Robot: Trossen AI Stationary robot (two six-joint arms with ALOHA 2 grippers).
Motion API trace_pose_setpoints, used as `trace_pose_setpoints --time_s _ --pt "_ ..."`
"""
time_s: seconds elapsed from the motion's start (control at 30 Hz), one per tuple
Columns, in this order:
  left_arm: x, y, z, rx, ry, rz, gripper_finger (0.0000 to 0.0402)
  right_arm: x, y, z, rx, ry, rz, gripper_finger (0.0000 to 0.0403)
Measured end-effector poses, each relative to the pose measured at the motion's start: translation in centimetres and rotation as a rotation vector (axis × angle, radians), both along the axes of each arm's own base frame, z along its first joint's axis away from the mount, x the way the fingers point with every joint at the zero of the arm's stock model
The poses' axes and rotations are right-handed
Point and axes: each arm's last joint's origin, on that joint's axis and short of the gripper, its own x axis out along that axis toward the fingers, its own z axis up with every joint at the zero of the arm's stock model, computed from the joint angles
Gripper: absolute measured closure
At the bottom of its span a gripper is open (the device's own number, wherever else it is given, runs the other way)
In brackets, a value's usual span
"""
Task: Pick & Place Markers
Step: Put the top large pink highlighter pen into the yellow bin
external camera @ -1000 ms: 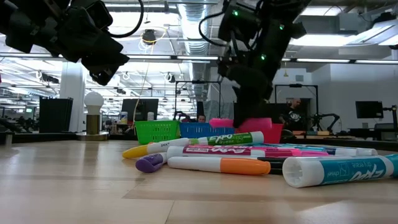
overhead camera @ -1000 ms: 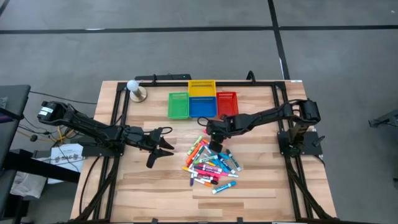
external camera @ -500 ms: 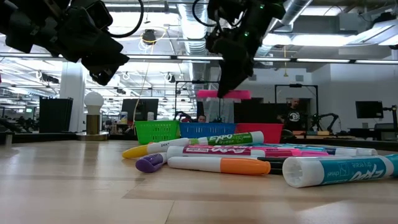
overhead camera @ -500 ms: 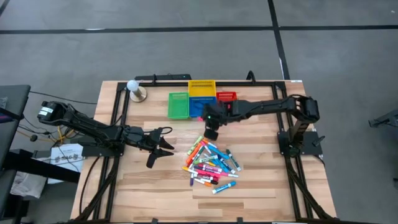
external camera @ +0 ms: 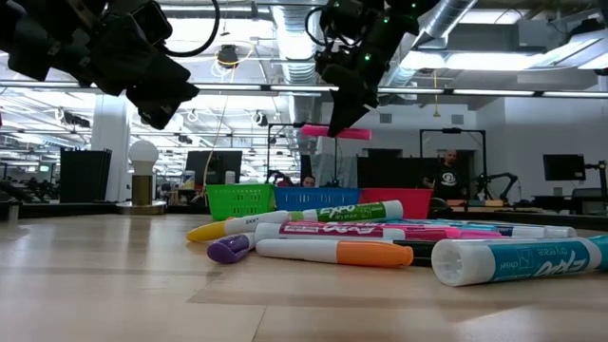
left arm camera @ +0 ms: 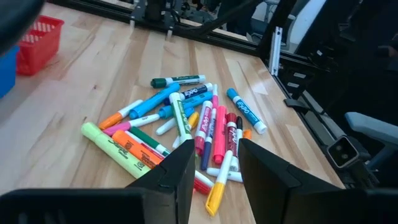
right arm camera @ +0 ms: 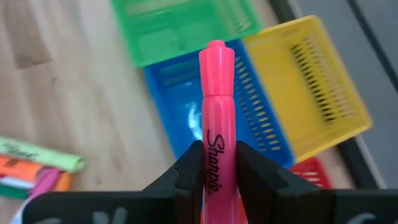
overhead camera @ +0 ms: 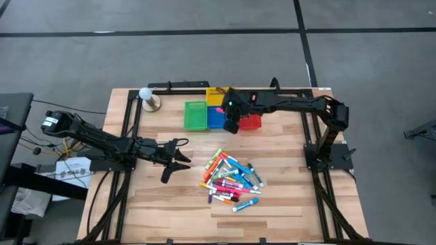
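On the slatted wooden table point(overhead camera: 157, 204), the right gripper point(right arm camera: 214, 163) clamps a pink Sharpie highlighter point(right arm camera: 216, 118) level above the blue plastic basket point(right arm camera: 205, 118), probably for release; remaining markers point(overhead camera: 231, 179) lie heaped well in front of it. The left gripper point(left arm camera: 211, 165) waits, jaws apart.

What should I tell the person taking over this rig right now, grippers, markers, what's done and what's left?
Right gripper: shut on a pink marker, held in the air above the blue basket, beside the green, yellow and red ones.
Left gripper: open, empty, waiting over the table's left side.
Marker pile: loose on the table, in front of the baskets.
Done: one marker lifted.
Left: release it, then move the pile.
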Motion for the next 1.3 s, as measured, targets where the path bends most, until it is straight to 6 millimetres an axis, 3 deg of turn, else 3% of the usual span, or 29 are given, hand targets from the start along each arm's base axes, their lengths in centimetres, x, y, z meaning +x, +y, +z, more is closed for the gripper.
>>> trace_pose_setpoints --time_s 0.33,0.63,0.97,1.3 --pt "0.0 0.1 0.0 0.025 -0.006 0.022 0.0279 0.0 -5.4 1.4 0.019 -0.254 -0.045 0.0335" --pt "0.0 0.1 0.0 0.033 -0.007 0.019 0.0279 -0.2 -8.4 1.4 -0.013 -0.344 -0.066 0.0335" --pt "0.0 0.2 0.0 0.040 -0.008 0.044 0.0279 0.7 -10.3 -0.4 -0.074 -0.366 -0.050 0.0335" --pt "0.1 0.3 0.0 0.041 -0.007 0.056 0.0279 1.9 -11.9 -4.3 -0.086 -0.313 -0.059 0.0335"
